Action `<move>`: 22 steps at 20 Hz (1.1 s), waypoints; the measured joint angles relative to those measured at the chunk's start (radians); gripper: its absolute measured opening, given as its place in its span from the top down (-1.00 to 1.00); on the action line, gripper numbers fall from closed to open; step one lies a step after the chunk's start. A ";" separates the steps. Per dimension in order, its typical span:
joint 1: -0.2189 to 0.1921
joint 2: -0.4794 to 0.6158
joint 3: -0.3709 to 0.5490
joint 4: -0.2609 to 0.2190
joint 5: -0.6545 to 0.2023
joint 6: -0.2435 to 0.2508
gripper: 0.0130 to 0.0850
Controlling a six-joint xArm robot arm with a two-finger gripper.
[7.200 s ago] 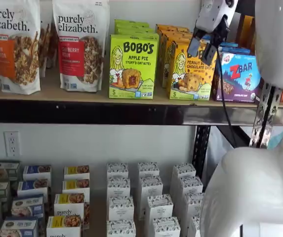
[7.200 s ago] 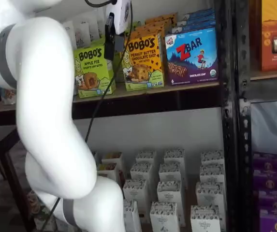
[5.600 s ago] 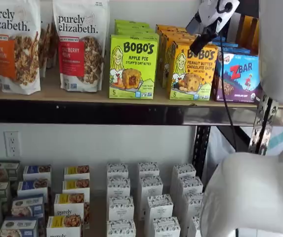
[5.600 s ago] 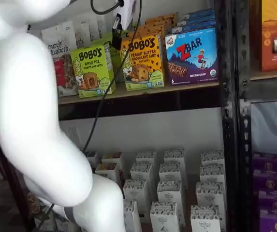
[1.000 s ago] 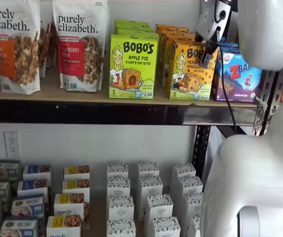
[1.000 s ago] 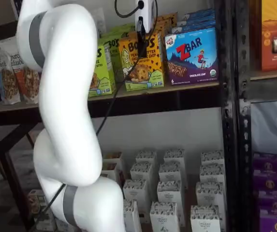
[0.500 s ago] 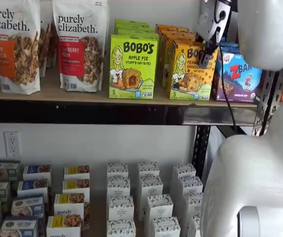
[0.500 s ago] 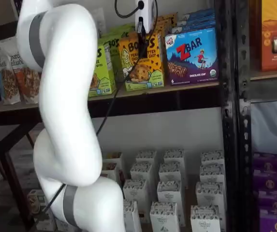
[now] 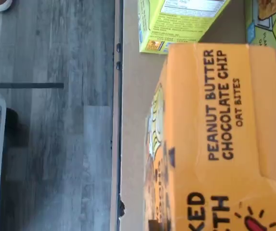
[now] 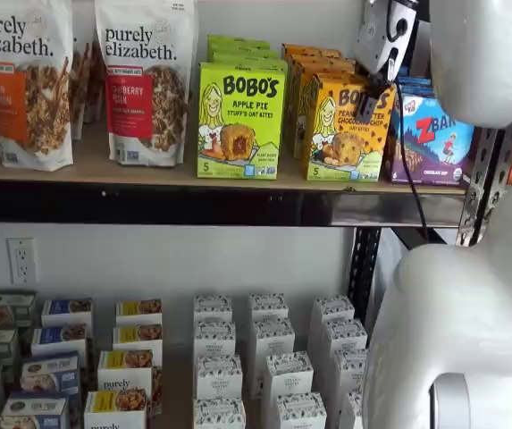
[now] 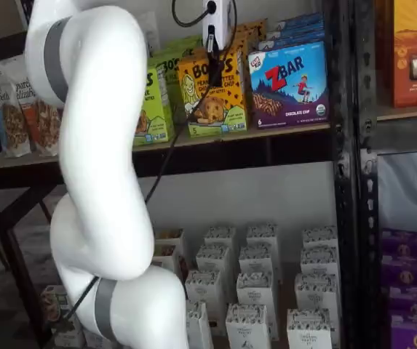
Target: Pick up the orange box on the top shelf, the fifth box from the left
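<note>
The orange box point(image 10: 345, 134) stands upright on the top shelf point(image 10: 148, 174), with more orange cartons in a row behind it. My gripper point(image 10: 373, 89) hangs at the box's upper front, one black finger lying against its face just under the top edge. A shelf view from the other side shows the same finger on the orange box point(image 11: 212, 102), with the gripper point(image 11: 214, 59) at its top. No gap between the fingers shows, so whether they are closed on the box is unclear. The right half of the wrist view is filled by the orange box's top panel point(image 9: 219, 144), very close; no fingers show there.
A lime-green Apple Pie carton point(image 10: 240, 121) stands just left of the orange box, a purple-blue ZBar box point(image 10: 430, 134) just right. Granola bags point(image 10: 144, 80) fill the shelf's left end. My white arm point(image 11: 99, 145) stands before the shelves. Small white cartons point(image 10: 264, 366) crowd the lower shelf.
The gripper has held its place at the orange box's top over the last second. The box's face shows a little more lettering beside the finger than before.
</note>
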 joint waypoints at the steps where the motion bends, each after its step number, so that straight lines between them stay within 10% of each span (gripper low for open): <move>1: 0.000 0.000 0.001 -0.001 -0.001 0.000 0.22; 22: 0.008 0.010 -0.051 -0.013 0.083 0.015 0.44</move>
